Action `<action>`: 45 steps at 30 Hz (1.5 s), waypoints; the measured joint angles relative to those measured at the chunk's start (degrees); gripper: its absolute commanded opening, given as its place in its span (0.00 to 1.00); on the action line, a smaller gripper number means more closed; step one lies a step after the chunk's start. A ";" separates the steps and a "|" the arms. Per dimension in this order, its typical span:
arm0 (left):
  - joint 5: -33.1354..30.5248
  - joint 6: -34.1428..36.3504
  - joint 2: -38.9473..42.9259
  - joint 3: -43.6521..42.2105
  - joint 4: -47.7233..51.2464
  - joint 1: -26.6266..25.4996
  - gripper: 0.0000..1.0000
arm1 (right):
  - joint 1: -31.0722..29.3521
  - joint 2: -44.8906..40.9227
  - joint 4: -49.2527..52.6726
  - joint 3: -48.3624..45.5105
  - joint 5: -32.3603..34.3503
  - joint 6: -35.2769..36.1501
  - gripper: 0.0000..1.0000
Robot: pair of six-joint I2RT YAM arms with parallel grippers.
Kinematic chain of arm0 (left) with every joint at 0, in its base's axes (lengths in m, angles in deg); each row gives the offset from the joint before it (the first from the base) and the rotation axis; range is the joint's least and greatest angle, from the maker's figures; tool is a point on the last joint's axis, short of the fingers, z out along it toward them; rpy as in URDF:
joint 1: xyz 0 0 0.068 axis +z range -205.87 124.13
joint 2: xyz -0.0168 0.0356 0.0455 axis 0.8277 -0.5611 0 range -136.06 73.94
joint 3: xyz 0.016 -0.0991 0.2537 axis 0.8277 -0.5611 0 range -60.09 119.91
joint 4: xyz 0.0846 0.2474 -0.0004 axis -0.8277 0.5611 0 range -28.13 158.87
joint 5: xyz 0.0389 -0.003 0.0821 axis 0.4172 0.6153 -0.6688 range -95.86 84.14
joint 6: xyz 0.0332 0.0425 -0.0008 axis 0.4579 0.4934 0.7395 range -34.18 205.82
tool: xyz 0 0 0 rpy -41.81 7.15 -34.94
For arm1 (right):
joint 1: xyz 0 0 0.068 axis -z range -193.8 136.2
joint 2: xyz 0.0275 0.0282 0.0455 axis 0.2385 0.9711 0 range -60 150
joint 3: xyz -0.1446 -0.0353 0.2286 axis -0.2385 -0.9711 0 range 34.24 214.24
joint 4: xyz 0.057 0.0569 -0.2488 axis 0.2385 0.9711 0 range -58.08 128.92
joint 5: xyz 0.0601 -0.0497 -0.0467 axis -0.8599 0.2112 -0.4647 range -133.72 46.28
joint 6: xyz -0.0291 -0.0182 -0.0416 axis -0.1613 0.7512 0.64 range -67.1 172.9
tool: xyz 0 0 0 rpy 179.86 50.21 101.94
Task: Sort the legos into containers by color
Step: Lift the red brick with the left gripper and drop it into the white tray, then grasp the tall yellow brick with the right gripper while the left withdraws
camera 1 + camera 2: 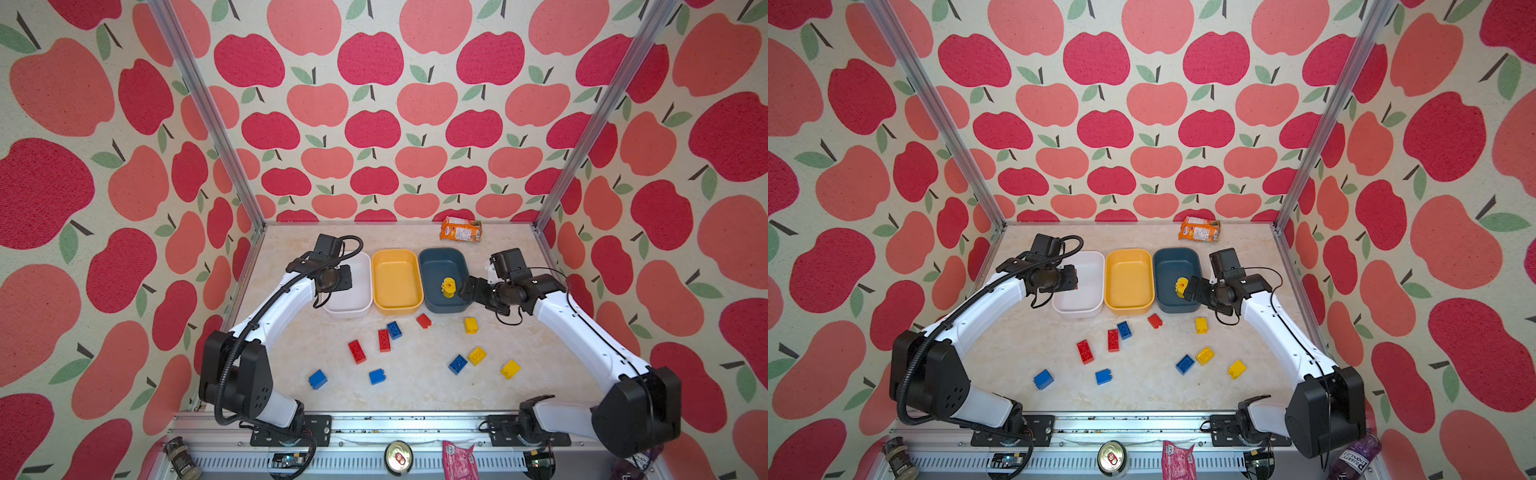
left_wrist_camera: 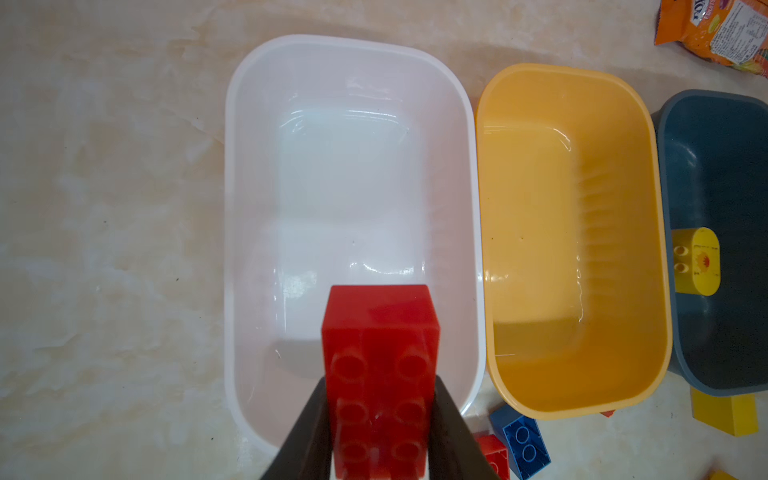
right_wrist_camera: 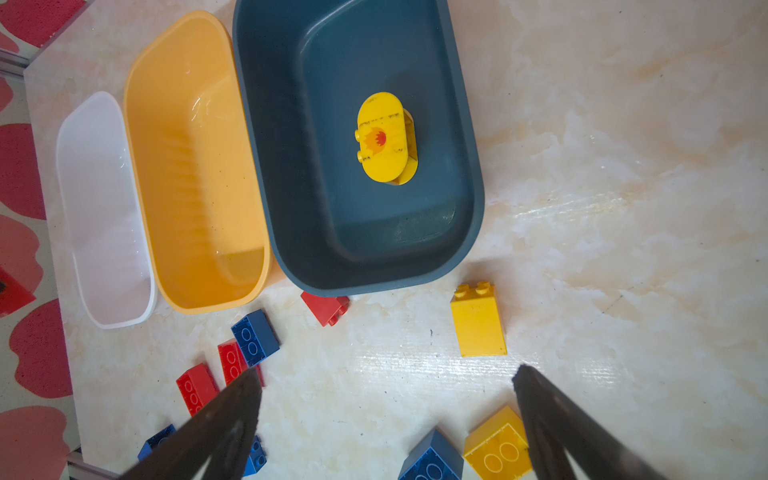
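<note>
Left wrist view: left tool (image 2: 380, 388) clamped on a long red brick (image 2: 380, 328), hanging over the near end of the empty white tub (image 2: 249, 208); by the look of it, the drop-off step for red. Next: part the jaws, let it fall inside, clear of the rim. Beside it, yellow tub (image 2: 494, 208), empty; then dark blue-grey tub (image 1: 436, 259) with the rounded yellow piece (image 3: 384, 137) lying inside. Right tool (image 3: 386, 372) spread wide, holding nothing, above the desk (image 1: 415, 395) near that tub. Counted: three tubs; loose on the desk, three red bricks (image 1: 356, 351), four blue bricks (image 1: 317, 379), three yellow bricks (image 1: 510, 369); twelve legos in all.
</note>
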 measured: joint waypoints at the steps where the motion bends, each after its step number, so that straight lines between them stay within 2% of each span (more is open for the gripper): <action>1: 0.42 0.02 -1.38 0.20 -0.44 0.00 0.09 | -0.02 -0.35 0.00 -0.24 -0.02 -0.17 0.98; 9: 2.54 0.72 -11.28 2.75 -0.90 -0.02 0.13 | -0.22 -1.25 -0.07 -1.66 0.00 -1.01 0.98; 11: 2.93 0.87 -12.41 2.75 -0.83 -0.04 0.19 | -0.39 -1.33 -0.07 -2.10 -0.02 -1.05 0.98; 17: 3.48 0.90 -13.03 2.75 -0.87 -0.04 0.44 | -0.50 -1.77 -0.02 -3.08 -0.02 -1.25 0.98; 20: 3.65 0.76 -13.00 2.75 -0.87 -0.04 0.52 | -0.50 -1.99 -0.04 -3.30 0.00 -1.27 0.98; 27: 3.85 0.74 -12.94 2.75 -0.87 -0.04 0.62 | -0.50 -2.47 -0.04 -4.35 0.00 -1.25 0.98; 36: 4.48 -0.28 -8.55 2.75 -0.87 -0.04 0.71 | -0.50 -2.58 0.04 -6.08 0.07 0.37 0.97; 40: 5.44 -1.05 -4.52 2.54 -1.33 -0.04 0.81 | -0.63 -2.56 0.26 -7.34 0.94 2.95 0.97; 45: 7.67 -2.86 2.84 -1.29 -4.83 0.42 0.88 | -1.38 -1.79 0.76 -8.61 3.04 6.03 0.94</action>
